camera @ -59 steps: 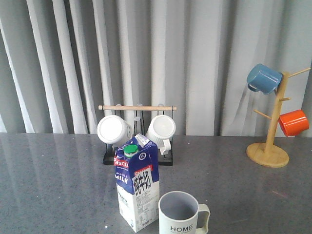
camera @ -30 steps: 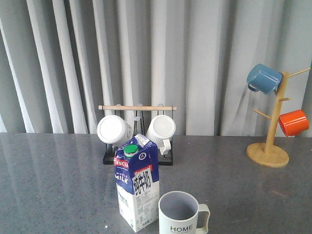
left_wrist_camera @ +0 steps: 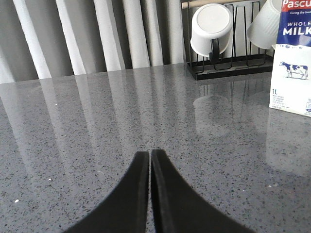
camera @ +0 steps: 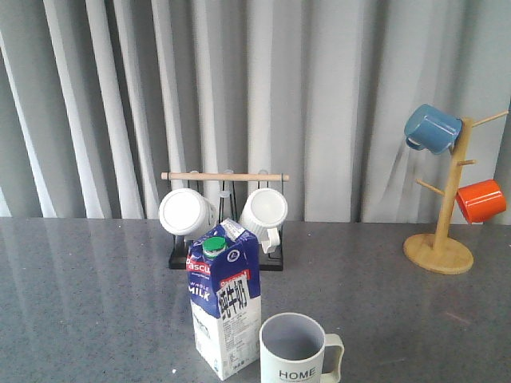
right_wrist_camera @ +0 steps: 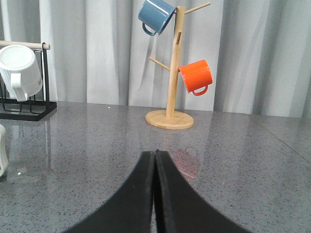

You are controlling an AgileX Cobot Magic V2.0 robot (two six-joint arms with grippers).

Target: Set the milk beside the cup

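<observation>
While both of my arms sit low over the grey speckled table [camera: 96, 303], my left tool [left_wrist_camera: 149, 158] is closed with its two black fingers pressed together and nothing between them, and my right tool [right_wrist_camera: 155, 158] is shut the same way, gripping nothing. Neither tool shows in the front view. Near the front edge of the table, about the middle, the milk [camera: 224, 302] stands upright, a dark blue and white carton with a green cap. Just to its right and slightly nearer stands the cup [camera: 295, 351], pale with a grey inside, its handle pointing right and the word HOME on its side; the two are very close, though I cannot tell whether they touch. From my left wrist the carton's white lower part with a cow picture appears well off from the fingers. Behind the milk, farther back, a black wire rack [camera: 225, 219] with a wooden bar holds two white mugs [camera: 185, 212] on their sides. Far to the right a wooden mug tree [camera: 447, 215] carries a blue mug [camera: 432, 128] high up and an orange mug [camera: 481, 200] lower down. Grey curtains [camera: 319, 96] hang behind it all.
</observation>
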